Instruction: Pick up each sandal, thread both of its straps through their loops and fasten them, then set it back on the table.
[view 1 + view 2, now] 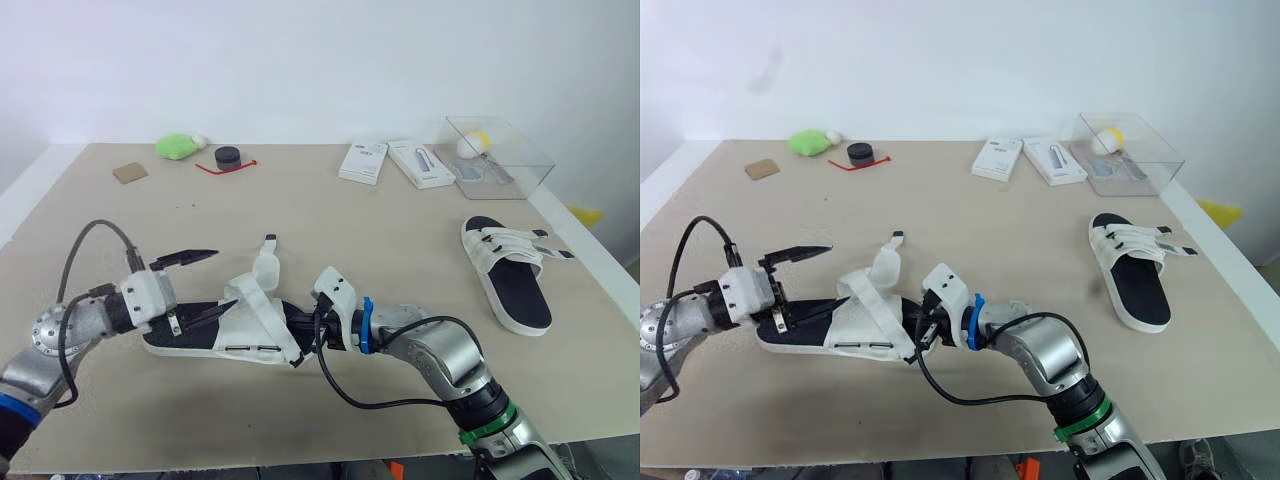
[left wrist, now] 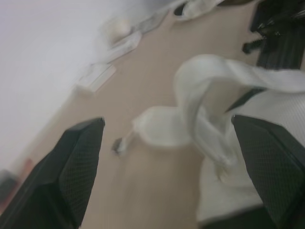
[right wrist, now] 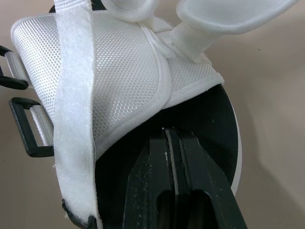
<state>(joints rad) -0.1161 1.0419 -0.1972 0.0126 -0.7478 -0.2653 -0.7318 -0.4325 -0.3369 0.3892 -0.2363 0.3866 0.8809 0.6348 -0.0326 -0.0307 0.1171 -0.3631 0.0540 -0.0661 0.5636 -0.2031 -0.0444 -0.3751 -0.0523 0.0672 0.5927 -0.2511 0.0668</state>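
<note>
A white sandal [image 1: 245,325] with a black footbed lies on the table [image 1: 330,230] near the front, between my two grippers. One loose strap [image 1: 264,268] curls upward from it, black tip on top. My left gripper [image 1: 222,283] is open at the sandal's left end, one finger raised above it and the other low against the footbed. My right gripper [image 3: 174,143] is shut, its tips reaching just short of the white upper [image 3: 109,71] onto the footbed from the right end. Two black loops [image 3: 28,138] hang at the upper's side. A second sandal [image 1: 505,270] lies at the right, straps across it.
At the back right stands a clear plastic box [image 1: 497,155] holding a yellow ball. Two white packets [image 1: 364,161] lie beside it. A green lump [image 1: 177,146], a black round piece [image 1: 228,156] and a brown square [image 1: 129,172] sit at the back left.
</note>
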